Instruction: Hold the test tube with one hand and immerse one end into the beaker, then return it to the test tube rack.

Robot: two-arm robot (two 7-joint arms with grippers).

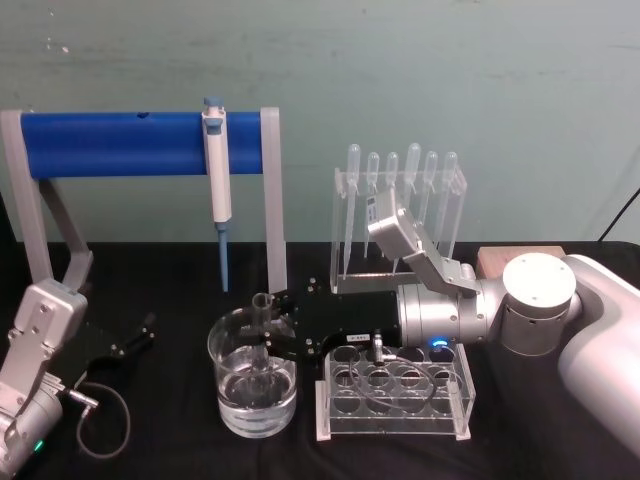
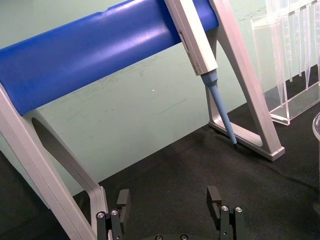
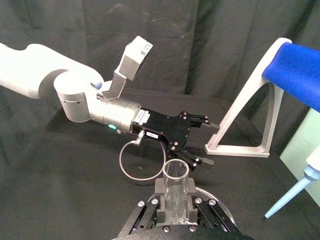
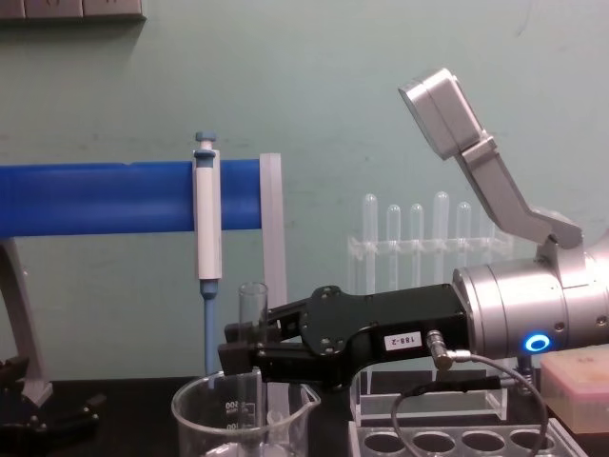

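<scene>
The clear test tube (image 1: pixel 263 318) stands upright with my right gripper (image 1: pixel 270 335) shut on its upper part. Its lower end reaches down inside the wide glass beaker (image 1: pixel 257 400), to about the water surface. In the chest view the test tube's (image 4: pixel 252 307) open rim rises above the right gripper (image 4: pixel 240 350), over the beaker (image 4: pixel 238 414) with its 500 mark. The right wrist view looks down the test tube (image 3: pixel 176 190) held between the black fingers (image 3: pixel 160 199). My left gripper (image 1: pixel 135 337) is held open just above the black table at the left, away from the beaker, and its fingers (image 2: pixel 123 199) hold nothing.
A clear tube rack (image 1: pixel 395 395) sits right of the beaker, under my right wrist. Behind it stands an acrylic stand of pipettes (image 1: pixel 400 210). A blue-and-white pipettor (image 1: pixel 217 170) hangs from the blue bar stand (image 1: pixel 120 145) behind the beaker. A wooden block (image 1: pixel 505 262) lies at the back right.
</scene>
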